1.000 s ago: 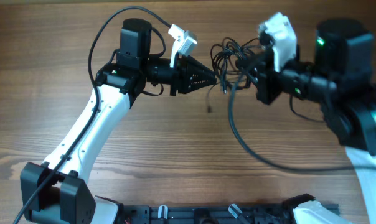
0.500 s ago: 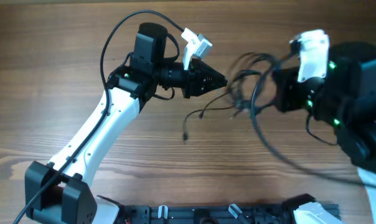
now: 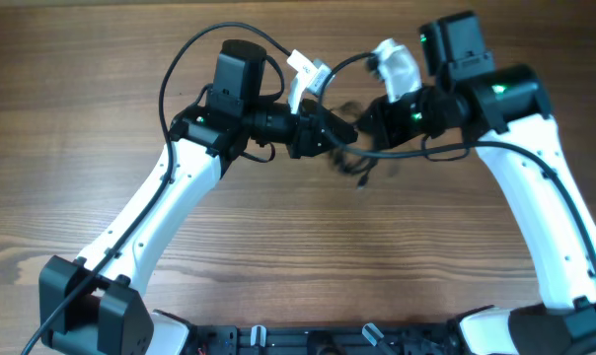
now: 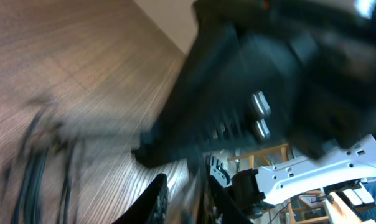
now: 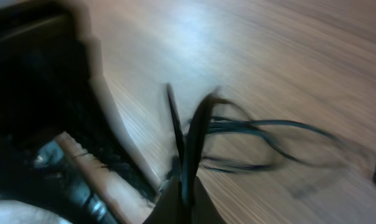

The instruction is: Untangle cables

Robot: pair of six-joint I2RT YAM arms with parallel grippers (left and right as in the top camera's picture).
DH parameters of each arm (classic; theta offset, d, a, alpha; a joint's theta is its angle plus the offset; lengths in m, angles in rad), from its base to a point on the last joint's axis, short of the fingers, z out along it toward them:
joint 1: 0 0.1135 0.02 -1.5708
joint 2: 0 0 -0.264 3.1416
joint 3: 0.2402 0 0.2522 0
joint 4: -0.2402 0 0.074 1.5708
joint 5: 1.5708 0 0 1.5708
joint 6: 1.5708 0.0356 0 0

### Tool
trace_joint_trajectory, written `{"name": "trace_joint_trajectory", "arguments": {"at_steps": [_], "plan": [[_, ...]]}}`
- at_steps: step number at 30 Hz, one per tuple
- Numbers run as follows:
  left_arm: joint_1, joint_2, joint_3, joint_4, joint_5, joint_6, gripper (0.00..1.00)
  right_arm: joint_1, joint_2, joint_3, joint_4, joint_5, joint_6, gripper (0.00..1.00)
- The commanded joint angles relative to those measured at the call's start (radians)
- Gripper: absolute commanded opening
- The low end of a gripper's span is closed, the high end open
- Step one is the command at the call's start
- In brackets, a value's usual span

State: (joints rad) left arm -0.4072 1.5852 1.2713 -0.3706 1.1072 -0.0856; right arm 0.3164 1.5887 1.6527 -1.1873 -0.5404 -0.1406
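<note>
Wood-grain table (image 3: 101,79) fills the overhead view, and both arms meet above its far middle. The cables (image 3: 355,166) hang as a small dark smear between and just below the two pincer tips, with a loose end or two trailing toward the table. Motion blur hides how the strands cross.

The right pincer (image 3: 369,116) is closed on the cables: in its wrist view several thin strands fan out from between its shut tips. The left pincer (image 3: 343,132) sits just beside the bundle with its tips narrow. Whether it grips a strand or only touches one, I cannot tell, because its wrist view is too blurred.

Several things could go wrong, by my judgement. The tips are so near each other that a small sideways move could knock them together. If both pincers hold the same loop, pulling apart would tighten the knot rather than free it. Such thin wire could also slip out and drop the bundle. The thick lead (image 3: 416,153) on the right arm curves close by and could snag a strand.
</note>
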Motion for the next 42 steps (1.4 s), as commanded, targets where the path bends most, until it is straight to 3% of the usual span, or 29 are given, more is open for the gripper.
{"name": "trace_joint_trajectory", "arguments": {"at_steps": [1,3,8,11,13,17,25,27,28,31,42], "plan": [[0.012,-0.02,0.005,-0.016,-0.003,0.003,0.21,0.0,-0.013,0.009,0.032,-0.06,-0.061,0.04],[0.012,-0.02,0.005,-0.016,-0.003,0.003,0.22,0.0,-0.023,0.009,0.025,0.022,-0.037,0.04],[0.012,-0.02,0.005,-0.016,-0.018,0.003,0.22,0.0,-0.062,0.009,0.015,-0.001,-0.044,0.05],[0.012,-0.02,0.005,-0.016,-0.021,0.003,0.22,0.0,-0.1,0.009,0.019,-0.034,-0.055,0.13],[0.012,-0.02,0.005,-0.016,-0.021,0.003,0.22,0.0,-0.127,0.009,0.023,-0.045,-0.062,0.29],[0.012,-0.02,0.005,-0.016,-0.021,0.002,0.22,0.0,-0.17,0.009,0.027,-0.017,-0.058,0.8],[0.013,-0.02,0.005,-0.051,-0.021,0.002,0.22,0.0,-0.179,-0.005,-0.062,0.364,0.139,0.88],[0.019,-0.02,0.005,-0.053,-0.039,0.002,0.2,0.0,-0.175,-0.043,-0.075,0.383,0.174,0.91],[0.025,-0.021,0.005,-0.053,-0.053,0.001,0.19,0.0,-0.172,-0.076,-0.074,0.383,0.18,0.99],[0.073,-0.022,0.005,-0.062,-0.072,-0.006,0.18,0.0,-0.167,-0.201,-0.017,0.383,0.222,1.0],[0.331,-0.031,0.005,-0.214,-0.077,0.011,0.18,0.0,-0.1,-0.521,0.322,0.242,0.036,0.99]]}}
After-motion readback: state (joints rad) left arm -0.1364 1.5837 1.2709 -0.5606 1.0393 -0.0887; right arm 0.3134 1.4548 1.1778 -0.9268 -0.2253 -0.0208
